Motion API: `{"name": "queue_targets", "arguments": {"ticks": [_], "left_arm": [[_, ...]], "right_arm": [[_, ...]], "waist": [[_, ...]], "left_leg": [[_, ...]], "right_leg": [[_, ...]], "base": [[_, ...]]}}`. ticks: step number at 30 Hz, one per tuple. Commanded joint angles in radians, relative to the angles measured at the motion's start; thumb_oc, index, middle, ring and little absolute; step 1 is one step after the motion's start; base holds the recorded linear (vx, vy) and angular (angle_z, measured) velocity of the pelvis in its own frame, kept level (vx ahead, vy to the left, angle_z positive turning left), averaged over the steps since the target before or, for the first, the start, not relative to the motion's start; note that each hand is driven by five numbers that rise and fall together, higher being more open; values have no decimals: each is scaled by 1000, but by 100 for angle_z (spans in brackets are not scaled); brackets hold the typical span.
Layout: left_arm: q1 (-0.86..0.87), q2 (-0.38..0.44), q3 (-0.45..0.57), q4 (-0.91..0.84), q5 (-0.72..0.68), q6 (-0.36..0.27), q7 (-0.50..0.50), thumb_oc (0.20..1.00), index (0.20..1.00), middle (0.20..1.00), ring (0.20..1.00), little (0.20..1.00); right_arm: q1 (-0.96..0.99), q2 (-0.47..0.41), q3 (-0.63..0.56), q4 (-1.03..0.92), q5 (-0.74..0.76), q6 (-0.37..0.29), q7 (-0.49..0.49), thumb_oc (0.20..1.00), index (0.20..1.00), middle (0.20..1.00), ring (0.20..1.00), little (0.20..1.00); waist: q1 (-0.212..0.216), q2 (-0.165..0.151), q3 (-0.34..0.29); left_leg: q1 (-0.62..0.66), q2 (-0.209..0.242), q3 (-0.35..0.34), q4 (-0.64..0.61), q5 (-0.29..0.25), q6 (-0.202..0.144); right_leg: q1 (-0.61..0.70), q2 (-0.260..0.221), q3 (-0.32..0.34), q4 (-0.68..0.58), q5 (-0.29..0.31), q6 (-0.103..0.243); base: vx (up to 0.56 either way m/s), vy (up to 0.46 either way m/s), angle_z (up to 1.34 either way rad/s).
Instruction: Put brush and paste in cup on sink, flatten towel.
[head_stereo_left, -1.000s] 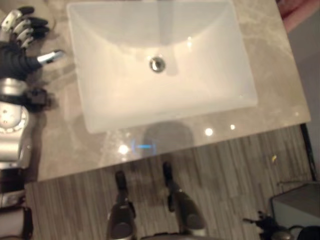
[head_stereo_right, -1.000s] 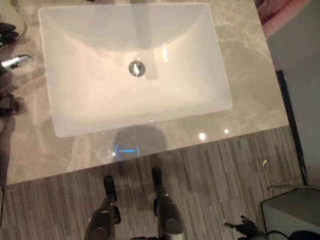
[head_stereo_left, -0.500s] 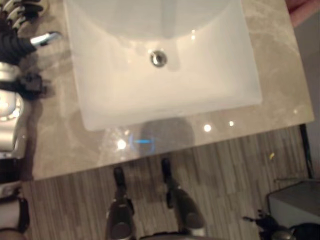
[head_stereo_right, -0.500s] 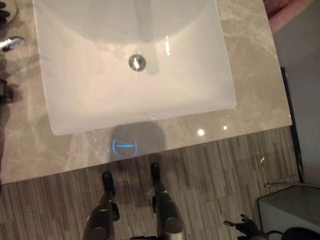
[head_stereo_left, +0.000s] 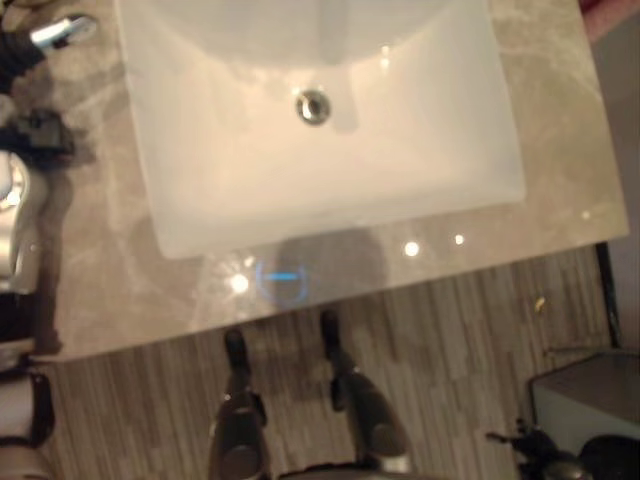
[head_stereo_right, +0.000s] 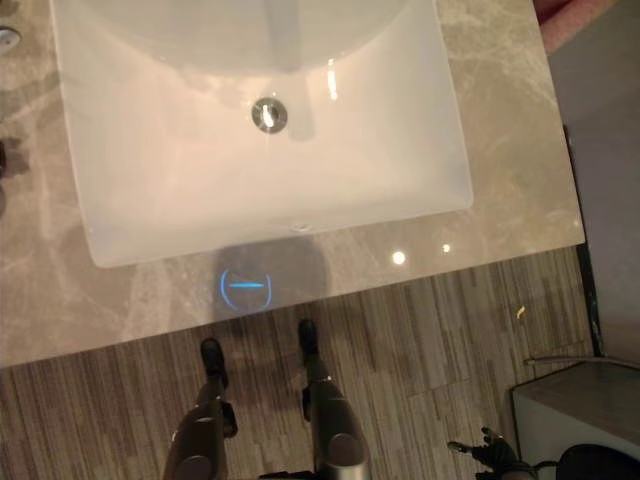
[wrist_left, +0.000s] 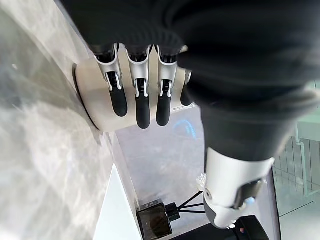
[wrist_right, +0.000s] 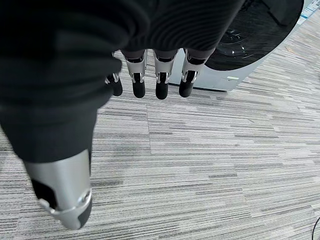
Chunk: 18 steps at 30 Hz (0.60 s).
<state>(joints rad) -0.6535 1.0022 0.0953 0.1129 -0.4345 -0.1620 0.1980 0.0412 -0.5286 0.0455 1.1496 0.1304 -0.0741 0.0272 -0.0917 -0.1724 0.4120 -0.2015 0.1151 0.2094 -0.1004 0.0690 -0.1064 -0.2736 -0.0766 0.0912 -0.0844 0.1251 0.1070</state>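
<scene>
I'm looking down on the white sink (head_stereo_left: 320, 130), set into the marble table (head_stereo_left: 130, 290), with its metal drain (head_stereo_left: 313, 106) near the middle of the basin. A blue light mark (head_stereo_left: 280, 277) glows on the table's near edge, just in front of the sink.

My left robot hand (wrist_left: 137, 100) is over the far left corner of the table; in its wrist view the fingers (wrist_left: 142, 107) hang straight and relaxed, holding nothing, with a pale cup (wrist_left: 100, 107) standing just past the fingers on the marble (I can't tell whether they touch it).

My right robot hand (wrist_right: 150, 80) hangs off to the side above the striped grey floor (wrist_right: 200, 165), fingers loose and empty, a round dark-doored machine (wrist_right: 250, 40) beyond them.

A strip of pink towel (head_stereo_right: 565, 8) peeks in at the far right corner of the table.
</scene>
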Motion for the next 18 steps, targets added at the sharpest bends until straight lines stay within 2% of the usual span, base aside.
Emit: {"name": "queue_targets", "arguments": {"ticks": [1, 9, 12, 18], "left_arm": [[46, -54, -16, 56, 21, -41, 19, 1000, 1000, 1000, 1000, 1000], [186, -128, 2, -22, 20, -15, -27, 1000, 1000, 1000, 1000, 1000], [283, -168, 20, -71, 29, -1, -51, 1000, 1000, 1000, 1000, 1000], [336, -180, 36, -68, 35, 11, -65, 1000, 1000, 1000, 1000, 1000]], "right_arm": [[-19, -46, 44, 20, 35, 4, -10, 1000, 1000, 1000, 1000, 1000], [-14, -55, 30, 44, 34, 12, -9, 1000, 1000, 1000, 1000, 1000], [-7, -59, 21, 64, 28, 17, -8, 1000, 1000, 1000, 1000, 1000], [-10, -73, 11, 87, 24, 24, -11, 1000, 1000, 1000, 1000, 1000]], "waist": [[-20, 5, 48], [-6, 29, -10], [3, 41, -51], [7, 54, -86]], "left_leg": [[34, 2, -98, 13, -49, 32], [69, 3, -92, 13, -57, 30], [95, 5, -87, 13, -62, 27], [112, 5, -87, 13, -68, 25]], "right_leg": [[30, -7, -12, -3, 43, 3], [66, -9, -19, -3, 30, -2], [92, -12, -26, -3, 20, -6], [110, -15, -37, -3, 11, -7]], "base": [[0, 0, 0], [0, 0, 0], [0, 0, 0], [-1, 0, 1]]}}
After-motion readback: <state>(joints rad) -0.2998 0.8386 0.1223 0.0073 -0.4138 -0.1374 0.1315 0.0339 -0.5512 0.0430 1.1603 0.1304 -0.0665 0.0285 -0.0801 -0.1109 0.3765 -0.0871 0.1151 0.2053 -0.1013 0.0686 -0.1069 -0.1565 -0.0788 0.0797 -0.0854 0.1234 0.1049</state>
